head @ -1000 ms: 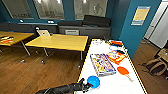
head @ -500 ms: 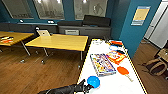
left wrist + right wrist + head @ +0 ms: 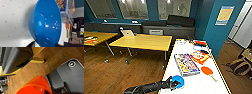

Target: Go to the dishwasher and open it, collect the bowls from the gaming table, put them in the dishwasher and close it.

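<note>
The gaming table (image 3: 197, 86) has a smooth white top and runs away from me on the right. Near its front left edge sits a bright blue bowl (image 3: 178, 80). My left gripper (image 3: 174, 84) reaches in from the left and is right at the bowl's rim. Close up, the blue bowl (image 3: 47, 23) stands on the dotted white top (image 3: 12, 25). An orange-red bowl (image 3: 33, 85) hangs over the wooden floor, with my right gripper (image 3: 49, 92) shut on it. The dishwasher is out of view.
Two flat board-game boxes (image 3: 186, 63) (image 3: 199, 56) and an orange paddle (image 3: 207, 70) lie further along the table. Small orange and blue items (image 3: 199, 45) sit at its far end. Yellow desks (image 3: 142, 41) stand to the left over wooden floor. A bag (image 3: 240, 66) lies on the right.
</note>
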Tool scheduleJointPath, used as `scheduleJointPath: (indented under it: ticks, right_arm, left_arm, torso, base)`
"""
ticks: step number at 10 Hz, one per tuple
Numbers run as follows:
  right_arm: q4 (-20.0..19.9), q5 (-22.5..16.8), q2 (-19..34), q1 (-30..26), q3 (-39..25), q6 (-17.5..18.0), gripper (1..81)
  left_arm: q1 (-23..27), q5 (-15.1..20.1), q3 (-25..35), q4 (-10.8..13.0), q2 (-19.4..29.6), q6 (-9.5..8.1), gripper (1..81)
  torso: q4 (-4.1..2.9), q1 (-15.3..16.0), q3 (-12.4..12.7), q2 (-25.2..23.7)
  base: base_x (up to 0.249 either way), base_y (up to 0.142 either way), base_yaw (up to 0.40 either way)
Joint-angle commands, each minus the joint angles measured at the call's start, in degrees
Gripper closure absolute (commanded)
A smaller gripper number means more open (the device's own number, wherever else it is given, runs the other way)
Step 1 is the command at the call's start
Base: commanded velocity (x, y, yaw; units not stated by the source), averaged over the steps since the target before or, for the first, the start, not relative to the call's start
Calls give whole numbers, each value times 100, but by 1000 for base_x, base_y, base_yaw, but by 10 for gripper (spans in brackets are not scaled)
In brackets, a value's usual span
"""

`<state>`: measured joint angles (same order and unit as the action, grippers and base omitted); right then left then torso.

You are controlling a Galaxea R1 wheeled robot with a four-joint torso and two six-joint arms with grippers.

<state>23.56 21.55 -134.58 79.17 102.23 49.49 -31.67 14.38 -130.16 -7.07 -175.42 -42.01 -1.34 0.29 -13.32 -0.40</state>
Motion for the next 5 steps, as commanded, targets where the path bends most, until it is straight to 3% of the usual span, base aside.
scheduleJointPath:
  ticks: [1, 5]
  right_arm:
    - [166, -143, 201, -282, -90, -10, 811]
    - [175, -143, 166, -282, -64, -19, 811]
  left_arm:
    - [877, 152, -290, -66, -406, 26, 10]
    - [738, 196, -493, 259, -723, 35, 10]
  torso:
    - [0, 0, 0, 0]
    - [0, 0, 0, 0]
  base:
    - [0, 0, 0]
    - [0, 0, 0]
